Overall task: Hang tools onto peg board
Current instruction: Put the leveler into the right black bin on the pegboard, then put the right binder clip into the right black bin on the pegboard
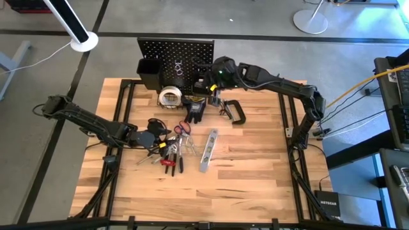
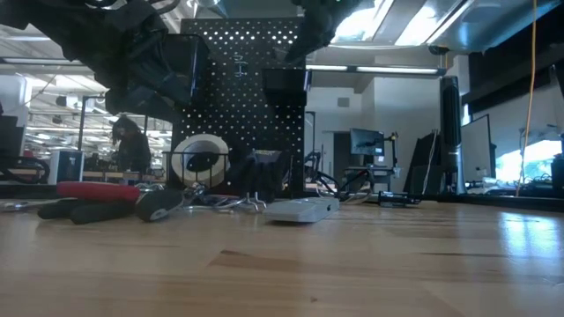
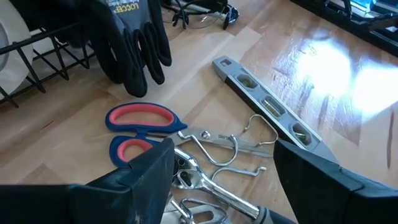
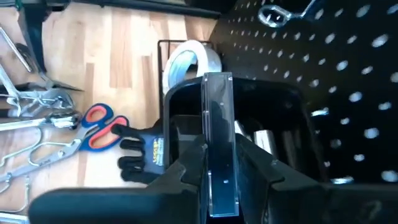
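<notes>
The black peg board [image 1: 176,54] stands at the table's far edge with black bins [image 1: 151,73] on it. In front of it lie the pale tape roll [image 1: 170,97] in a wire basket, the black gloves [image 1: 196,108] and the C-clamp [image 1: 235,112]. The silver level bar [image 1: 208,150], the scissors [image 3: 140,124], metal hooks [image 3: 227,155] and the red-handled pliers [image 1: 167,163] lie mid-table. My left gripper [image 3: 224,180] hangs open just above the hooks and scissor blades. My right gripper [image 1: 212,82] is at the board, shut on a flat dark strip [image 4: 217,124] over a black bin [image 4: 273,118]. My right gripper pinches the flat dark strip between its two fingers [image 4: 186,168], one on each flat face, near its lower end [image 4: 219,186]. The strip sticks out past the fingertips along them, lifted clear of the table. Its free end is over the bin's opening; whether it touches the bin I cannot tell.
The wire basket [image 3: 43,56] stands close by the gloves. Bare wooden tabletop [image 1: 243,185] lies toward the near and right edges. In the low view, a person [image 2: 128,141] shows in the room behind the table.
</notes>
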